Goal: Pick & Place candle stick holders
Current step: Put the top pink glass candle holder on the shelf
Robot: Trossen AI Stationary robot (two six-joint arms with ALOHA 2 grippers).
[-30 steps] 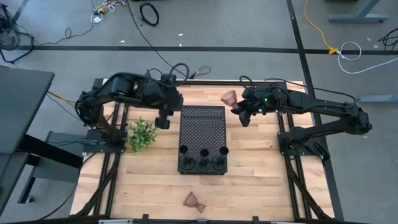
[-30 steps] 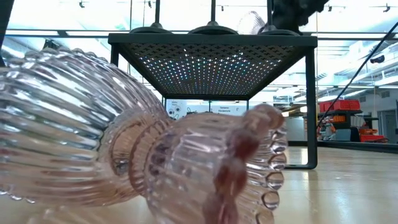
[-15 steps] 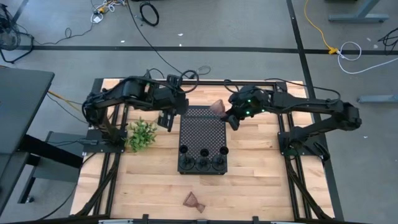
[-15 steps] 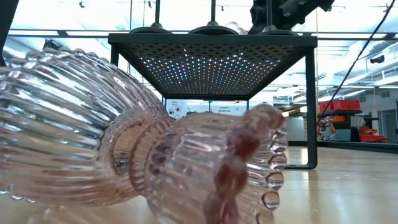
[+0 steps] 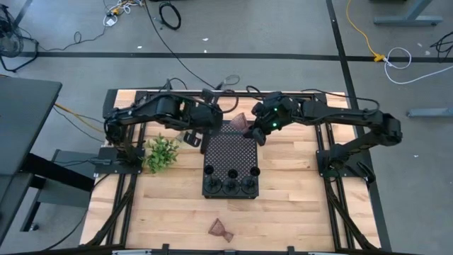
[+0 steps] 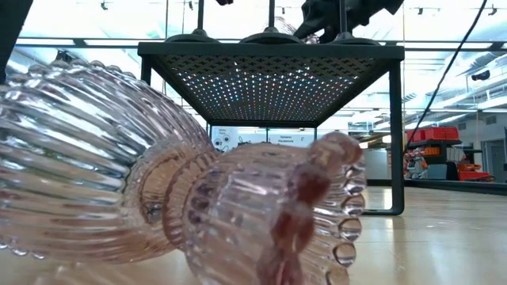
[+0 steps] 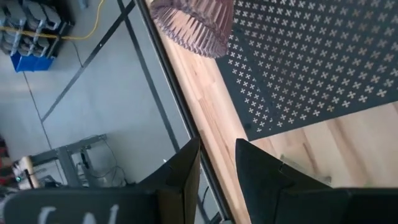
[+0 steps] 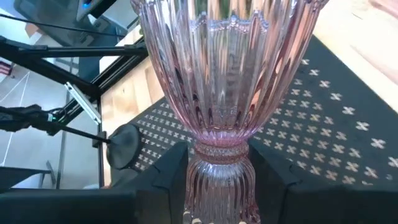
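My right gripper [image 5: 256, 133] is shut on a pinkish ribbed glass cup [image 5: 240, 124] over the far end of the black perforated tray [image 5: 230, 152]. The cup also shows in the left wrist view [image 7: 193, 22]. Three slim black sticks on disc bases [image 5: 231, 185] stand on the tray's near end. A second pinkish cup [image 5: 221, 229] lies on its side on the table near the front edge, filling the low view [image 6: 182, 198]. My left gripper [image 5: 195, 138] hovers at the tray's far left corner, narrowly open and empty [image 7: 216, 168]. My right gripper pinches the cup between its two fingers [image 8: 171, 180], just below the narrow waist [image 8: 217, 155], on its smaller half. The fingers come slanting from the table's right. The cup is lifted clear above the tray, its wide bowl [image 8: 224, 62] pointing away from the gripper.
A green leafy sprig [image 5: 161, 152] lies on the table left of the tray. The tray stands on legs [image 6: 394, 134] above the tabletop. Bare wood lies between the tray and the near edge, around the lying cup.
My right gripper has carried the cup toward the table's left, from beyond the tray's far right corner to above the tray's far end. My left gripper has moved toward the table's right, up to the tray's far left corner.
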